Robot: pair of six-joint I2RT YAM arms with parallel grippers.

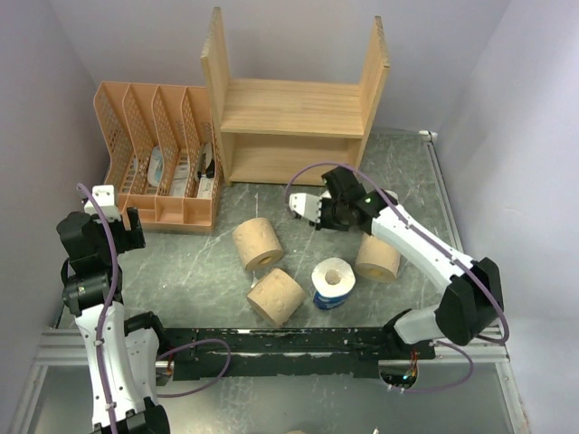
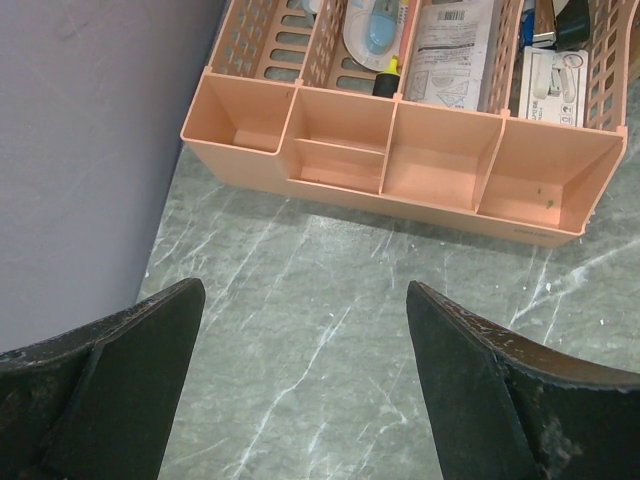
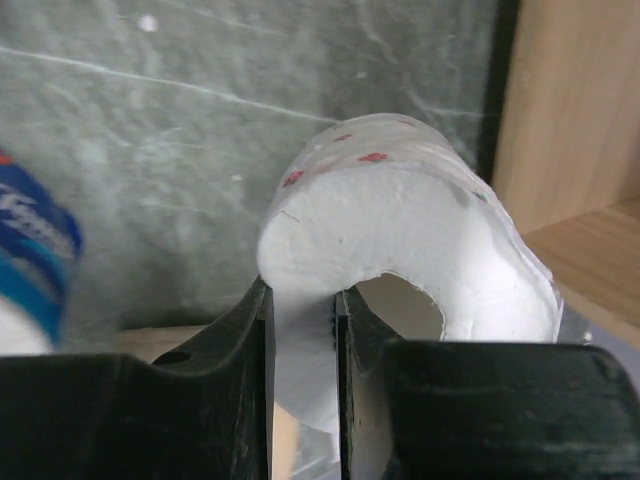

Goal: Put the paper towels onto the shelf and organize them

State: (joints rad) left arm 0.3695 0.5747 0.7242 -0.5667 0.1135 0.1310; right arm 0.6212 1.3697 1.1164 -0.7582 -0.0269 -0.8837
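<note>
My right gripper (image 3: pixel 302 310) is shut on the wall of a white paper towel roll with red print (image 3: pixel 400 230), one finger inside its hollow core. In the top view this roll (image 1: pixel 303 204) is held just in front of the wooden shelf (image 1: pixel 289 117), whose side panel (image 3: pixel 570 110) shows to the right of the roll. On the table lie three tan rolls (image 1: pixel 257 242) (image 1: pixel 276 296) (image 1: pixel 377 258) and a white roll in a blue wrapper (image 1: pixel 334 282) (image 3: pixel 30 260). My left gripper (image 2: pixel 305 290) (image 1: pixel 122 221) hangs open over bare table at the left, holding nothing.
An orange lattice organizer (image 1: pixel 158 163) (image 2: pixel 400 170) holding office items stands left of the shelf, directly ahead of my left gripper. A purple-grey wall (image 2: pixel 80 150) is close on the left. A black rail (image 1: pixel 289 348) runs along the near edge.
</note>
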